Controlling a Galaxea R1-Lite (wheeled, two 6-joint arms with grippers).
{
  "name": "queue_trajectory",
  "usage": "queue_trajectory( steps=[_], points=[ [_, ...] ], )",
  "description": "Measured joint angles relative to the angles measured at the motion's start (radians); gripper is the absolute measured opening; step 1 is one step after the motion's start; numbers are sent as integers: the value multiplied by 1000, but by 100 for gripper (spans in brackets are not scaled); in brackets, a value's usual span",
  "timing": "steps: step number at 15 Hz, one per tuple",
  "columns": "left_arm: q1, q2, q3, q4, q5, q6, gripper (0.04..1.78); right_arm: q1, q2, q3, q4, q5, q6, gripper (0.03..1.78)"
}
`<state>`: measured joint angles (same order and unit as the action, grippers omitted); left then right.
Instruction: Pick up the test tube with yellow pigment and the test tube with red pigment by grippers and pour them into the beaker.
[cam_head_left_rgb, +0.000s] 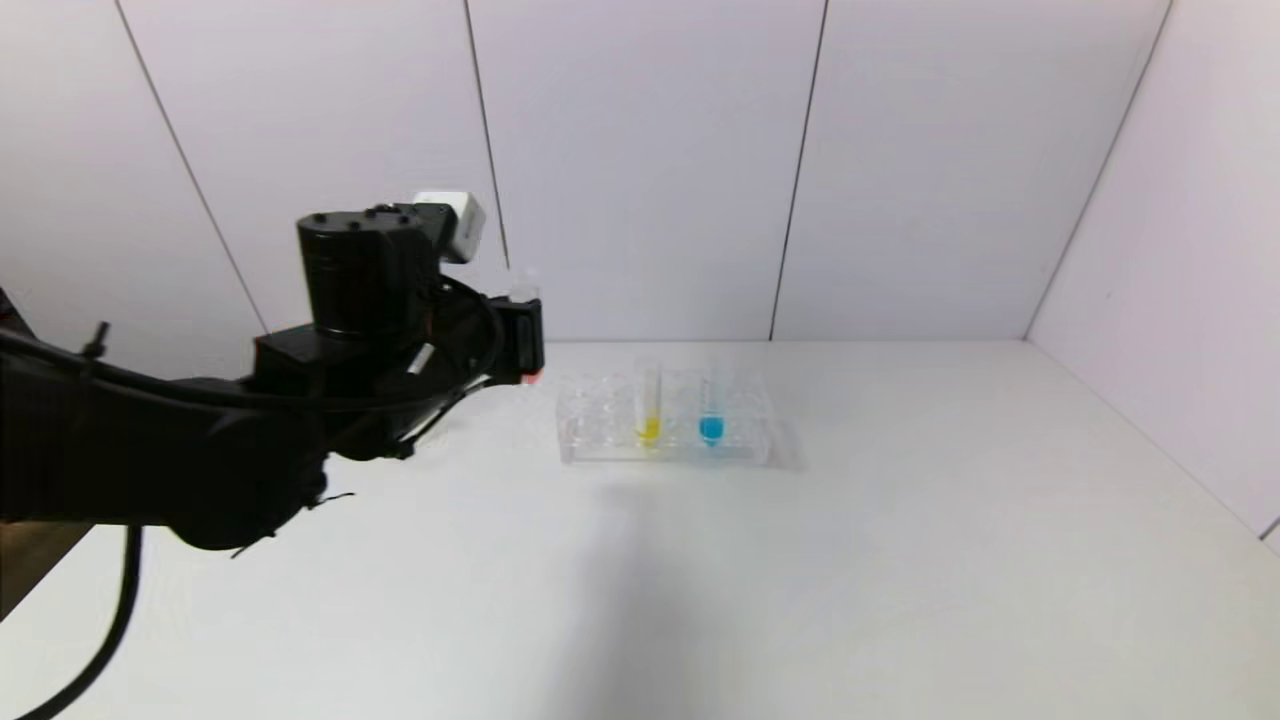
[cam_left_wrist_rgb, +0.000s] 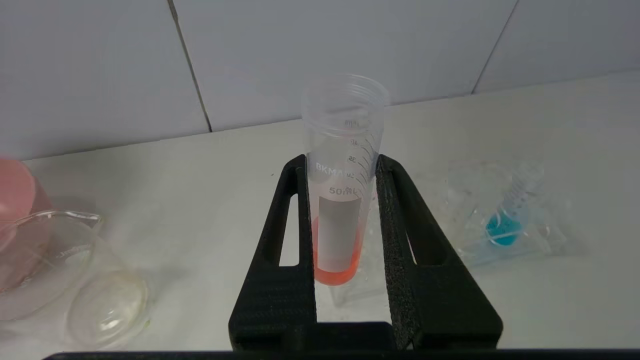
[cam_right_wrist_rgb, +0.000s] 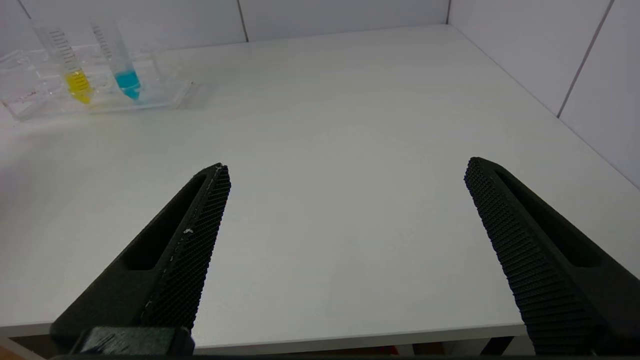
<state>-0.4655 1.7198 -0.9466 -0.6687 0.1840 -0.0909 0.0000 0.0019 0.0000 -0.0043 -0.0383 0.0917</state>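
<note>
My left gripper (cam_left_wrist_rgb: 340, 162) is shut on the test tube with red pigment (cam_left_wrist_rgb: 337, 220) and holds it upright above the table, left of the rack; in the head view the gripper (cam_head_left_rgb: 525, 335) shows the tube's red tip (cam_head_left_rgb: 531, 377) below the fingers. The test tube with yellow pigment (cam_head_left_rgb: 649, 405) stands in the clear rack (cam_head_left_rgb: 600, 420), also in the right wrist view (cam_right_wrist_rgb: 70, 70). The beaker (cam_left_wrist_rgb: 45, 260) stands left of the held tube in the left wrist view; the arm hides it in the head view. My right gripper (cam_right_wrist_rgb: 345, 200) is open and empty over the table's near edge.
A blue-tipped tube (cam_head_left_rgb: 711, 405) stands in the rack beside the yellow one. A pink bowl (cam_left_wrist_rgb: 15, 195) sits behind the beaker. White walls close the back and right of the white table (cam_head_left_rgb: 900, 560).
</note>
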Motion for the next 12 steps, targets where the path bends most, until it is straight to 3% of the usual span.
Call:
queue_trajectory(
  steps=[5, 9, 12],
  points=[
    [406, -194, 147, 97, -436, 10, 41, 0, 0, 0, 0, 0, 0, 171],
    [749, -239, 169, 108, -799, 14, 41, 0, 0, 0, 0, 0, 0, 171],
    [869, -185, 111, 123, -1042, 26, 41, 0, 0, 0, 0, 0, 0, 171]
  ],
)
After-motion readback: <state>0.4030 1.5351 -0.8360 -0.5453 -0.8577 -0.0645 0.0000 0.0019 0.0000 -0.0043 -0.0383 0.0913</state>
